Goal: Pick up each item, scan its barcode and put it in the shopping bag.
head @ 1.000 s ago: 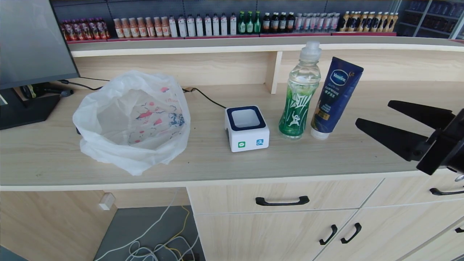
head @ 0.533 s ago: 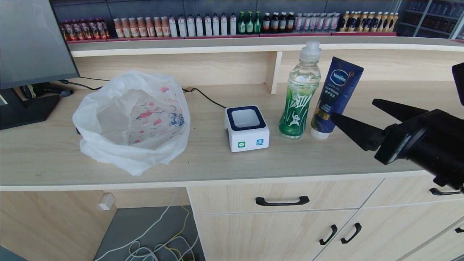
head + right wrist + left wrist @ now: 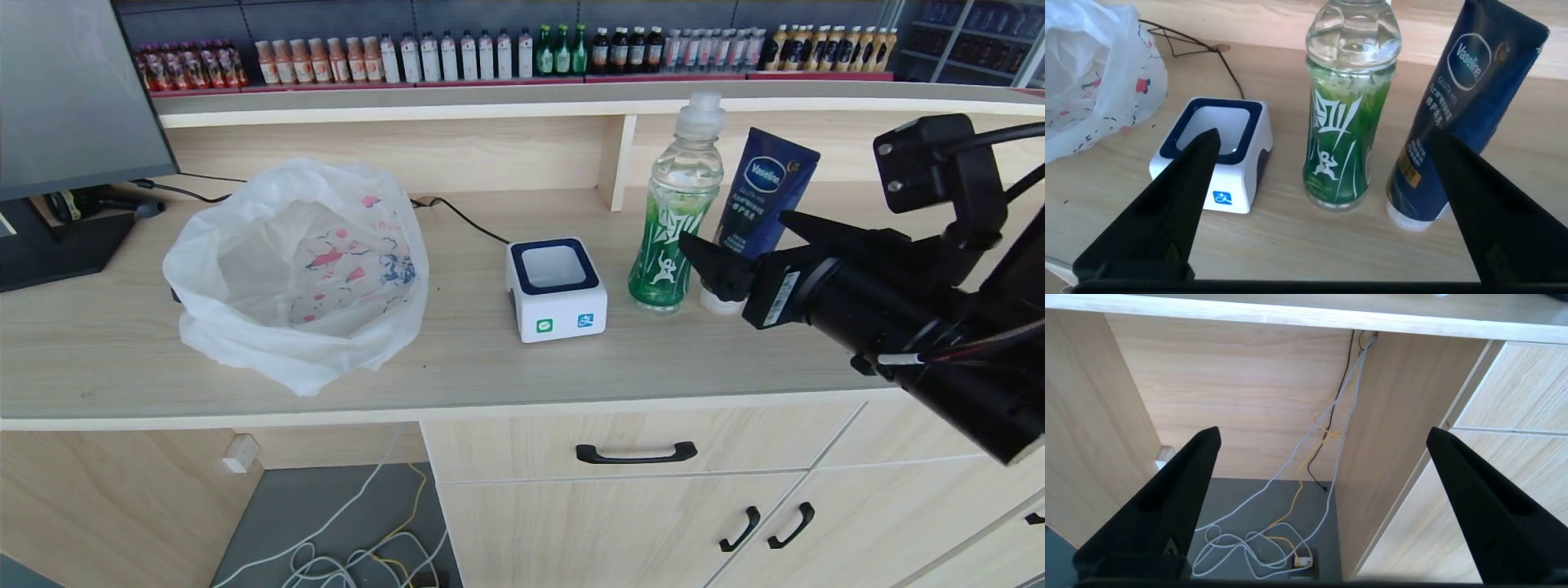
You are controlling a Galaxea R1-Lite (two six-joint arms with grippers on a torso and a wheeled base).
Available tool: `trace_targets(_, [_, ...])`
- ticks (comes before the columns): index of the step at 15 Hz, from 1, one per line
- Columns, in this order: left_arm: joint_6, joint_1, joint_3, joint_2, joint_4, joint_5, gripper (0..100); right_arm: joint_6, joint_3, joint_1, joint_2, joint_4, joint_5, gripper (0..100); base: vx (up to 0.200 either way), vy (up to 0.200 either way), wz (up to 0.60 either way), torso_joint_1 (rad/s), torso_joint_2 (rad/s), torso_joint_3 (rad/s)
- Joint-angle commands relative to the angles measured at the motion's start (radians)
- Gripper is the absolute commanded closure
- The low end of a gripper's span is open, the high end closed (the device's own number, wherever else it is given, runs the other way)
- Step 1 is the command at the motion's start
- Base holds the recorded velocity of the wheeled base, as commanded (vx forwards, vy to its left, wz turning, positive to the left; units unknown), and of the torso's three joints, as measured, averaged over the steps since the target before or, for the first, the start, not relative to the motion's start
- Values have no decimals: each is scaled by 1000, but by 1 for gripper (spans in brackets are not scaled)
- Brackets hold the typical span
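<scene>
A clear bottle with a green label [image 3: 676, 214] and a blue tube [image 3: 763, 196] stand upright side by side on the wooden counter [image 3: 490, 359]. To their left sits a white scanner box [image 3: 555, 287], and farther left a white shopping bag [image 3: 298, 269] lies wide at the mouth. My right gripper [image 3: 739, 233] is open, just right of the bottle, and its near finger crosses the tube's lower part. In the right wrist view the bottle [image 3: 1343, 122] and tube [image 3: 1454, 122] stand ahead between the fingers of the right gripper [image 3: 1323, 139]. My left gripper [image 3: 1323, 433] is open below the counter's edge.
A monitor [image 3: 65, 90] stands at the counter's far left, with a black cable [image 3: 457, 212] running to the scanner. A raised ledge with a divider [image 3: 616, 159] backs the counter. Drawers with black handles [image 3: 637, 452] lie below. Loose cables [image 3: 1290, 531] trail on the floor.
My right gripper has moved left from the counter's right end up to the bottle and tube, staying open. Bag, scanner, bottle and tube have not moved.
</scene>
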Motion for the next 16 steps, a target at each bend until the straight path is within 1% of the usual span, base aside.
trace_targets(1, [-1,0,0,0,0,0,0,-3,-37,-1,54,0,-3,0,0,0,0,0,0,0])
trace_targets(2, [-1,0,0,0,0,0,0,-3,-77,1,96,-1,-6,0,0,0,0,0,0,0])
trace_targets(4, [-1,0,0,0,0,0,0,-3,-106,1,131,-1,-28,0,0,0,0,0,0,0])
trace_targets(7, [-1,0,0,0,0,0,0,5,-132,-10,176,-3,-32,0,0,0,0,0,0,0])
trace_targets(8, [-1,0,0,0,0,0,0,4,-141,-25,186,-15,-32,0,0,0,0,0,0,0])
trace_targets(10, [-1,0,0,0,0,0,0,5,-183,-27,214,-46,-32,0,0,0,0,0,0,0])
trace_targets(16, [-1,0,0,0,0,0,0,5,-199,-48,243,-56,-41,0,0,0,0,0,0,0])
